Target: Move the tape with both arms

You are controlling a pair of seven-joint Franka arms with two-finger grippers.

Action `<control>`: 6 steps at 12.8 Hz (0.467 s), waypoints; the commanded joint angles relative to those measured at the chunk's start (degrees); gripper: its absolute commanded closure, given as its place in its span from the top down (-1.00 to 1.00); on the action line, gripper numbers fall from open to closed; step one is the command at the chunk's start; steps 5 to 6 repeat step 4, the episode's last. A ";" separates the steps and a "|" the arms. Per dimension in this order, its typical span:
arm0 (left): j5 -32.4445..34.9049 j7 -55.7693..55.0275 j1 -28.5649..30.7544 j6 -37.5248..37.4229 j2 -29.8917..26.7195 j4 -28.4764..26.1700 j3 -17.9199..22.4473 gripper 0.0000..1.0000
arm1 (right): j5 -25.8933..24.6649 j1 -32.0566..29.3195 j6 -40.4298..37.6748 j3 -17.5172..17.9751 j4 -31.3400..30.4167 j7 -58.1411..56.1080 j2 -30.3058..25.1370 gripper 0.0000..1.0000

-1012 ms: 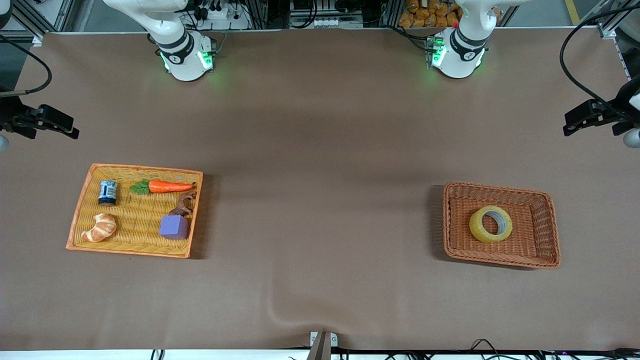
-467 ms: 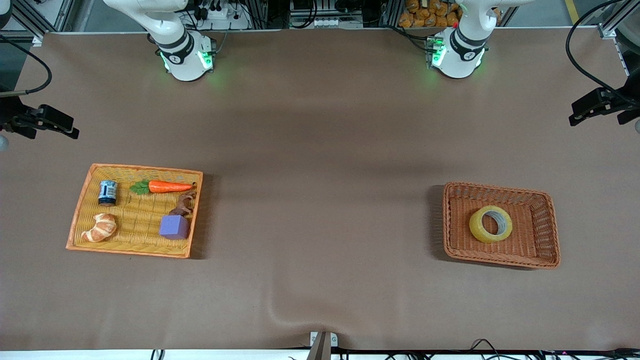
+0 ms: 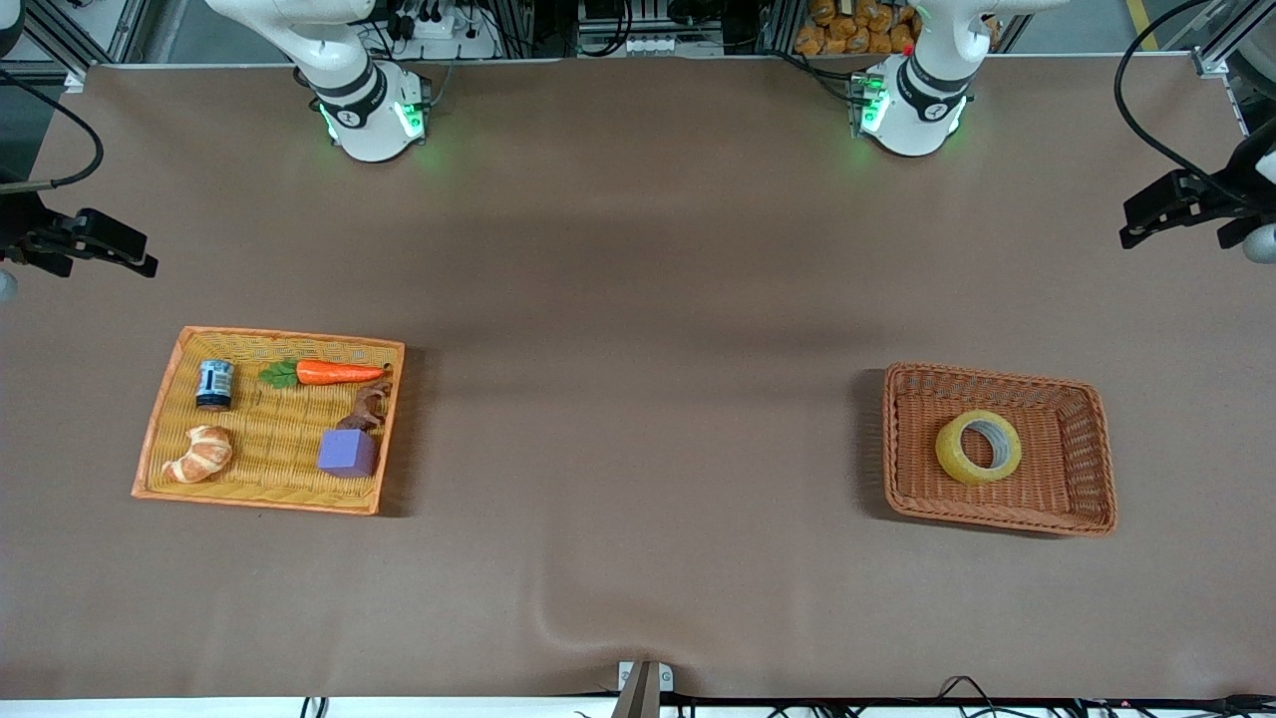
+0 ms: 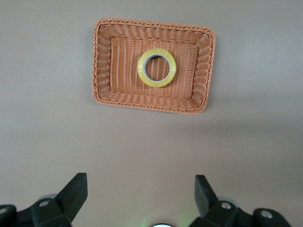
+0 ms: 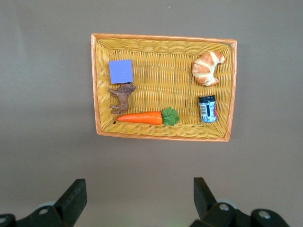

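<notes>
While the tape (image 3: 978, 447) lies flat in the brown basket (image 3: 997, 514), both empty, wide-open grippers, left (image 4: 141, 189) and right (image 5: 140, 189), hover high; the left should descend centred, straddling the ring's wall.

Small jar (image 3: 214, 384) label too small to read; both arms cut off.

**Tape roll lies flat in the wicker basket**

The tape (image 3: 978, 447), a yellowish translucent ring with a grey inner core, lies flat near the middle of the brown wicker basket (image 3: 1087, 479), slightly toward its 12 o'clock rim, touching no wall.
</notes>
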 commanded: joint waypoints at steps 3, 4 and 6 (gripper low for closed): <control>0.31 0.58 -1.20 -1.03 -1.19 -0.01 0.56 1.00 | 0.48 -0.71 -0.37 0.51 0.52 -0.13 0.03 1.00; 0.31 0.76 -1.29 -1.38 -1.20 -0.10 0.74 1.00 | 0.48 -0.71 -0.37 0.51 0.52 -0.13 0.03 1.00; 0.31 0.76 -1.29 -1.38 -1.20 -0.10 0.74 1.00 | 0.48 -0.71 -0.37 0.51 0.52 -0.13 0.03 1.00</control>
